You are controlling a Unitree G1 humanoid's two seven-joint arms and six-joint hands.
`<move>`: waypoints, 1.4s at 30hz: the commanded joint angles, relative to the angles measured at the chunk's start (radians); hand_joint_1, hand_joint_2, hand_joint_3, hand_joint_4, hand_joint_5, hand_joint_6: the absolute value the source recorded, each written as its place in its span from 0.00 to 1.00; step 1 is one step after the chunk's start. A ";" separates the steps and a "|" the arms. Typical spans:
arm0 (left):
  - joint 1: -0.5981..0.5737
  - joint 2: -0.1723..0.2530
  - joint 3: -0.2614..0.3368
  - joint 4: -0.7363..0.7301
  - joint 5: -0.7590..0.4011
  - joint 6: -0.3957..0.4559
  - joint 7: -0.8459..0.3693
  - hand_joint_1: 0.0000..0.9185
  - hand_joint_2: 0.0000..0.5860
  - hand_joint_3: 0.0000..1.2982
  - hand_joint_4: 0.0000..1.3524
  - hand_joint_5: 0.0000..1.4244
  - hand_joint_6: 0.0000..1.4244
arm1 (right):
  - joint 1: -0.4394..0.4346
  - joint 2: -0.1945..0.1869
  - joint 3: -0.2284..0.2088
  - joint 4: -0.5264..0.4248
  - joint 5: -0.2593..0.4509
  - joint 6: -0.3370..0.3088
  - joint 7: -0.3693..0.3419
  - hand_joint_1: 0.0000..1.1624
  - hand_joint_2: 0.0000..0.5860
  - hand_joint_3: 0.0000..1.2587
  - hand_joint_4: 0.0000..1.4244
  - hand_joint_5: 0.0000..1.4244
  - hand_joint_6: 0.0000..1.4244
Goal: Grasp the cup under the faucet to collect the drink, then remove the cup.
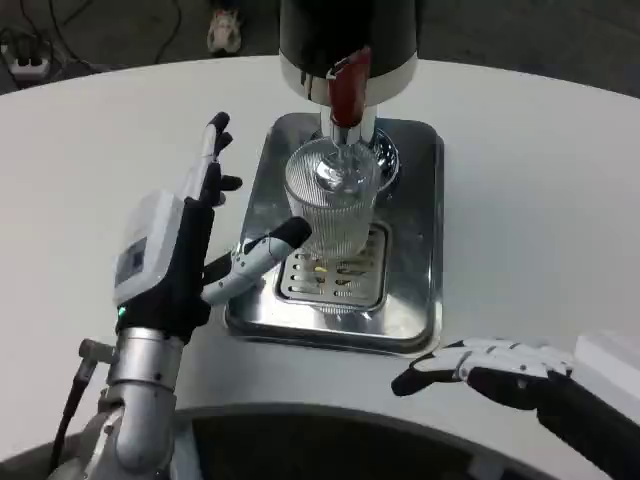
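A clear ribbed cup stands upright on the drip grate of a silver tray, right under the faucet with its red lever. My left hand is to the left of the cup with its fingers spread and nothing in it. Its thumb reaches toward the cup's lower left side, and I cannot tell whether it touches. My right hand is held above the white table in front of the tray's right corner, holding nothing.
The black and silver dispenser body rises behind the cup. White table spreads bare to both sides of the tray. A power strip and a shoe lie on the floor beyond the far edge.
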 commanded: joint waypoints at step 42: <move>-0.105 -0.006 0.128 -0.556 -0.412 0.292 -0.750 0.00 0.13 0.11 0.11 0.16 0.13 | 0.027 0.037 -0.009 -0.012 0.002 -0.034 -0.010 0.45 0.77 0.24 0.15 0.11 0.09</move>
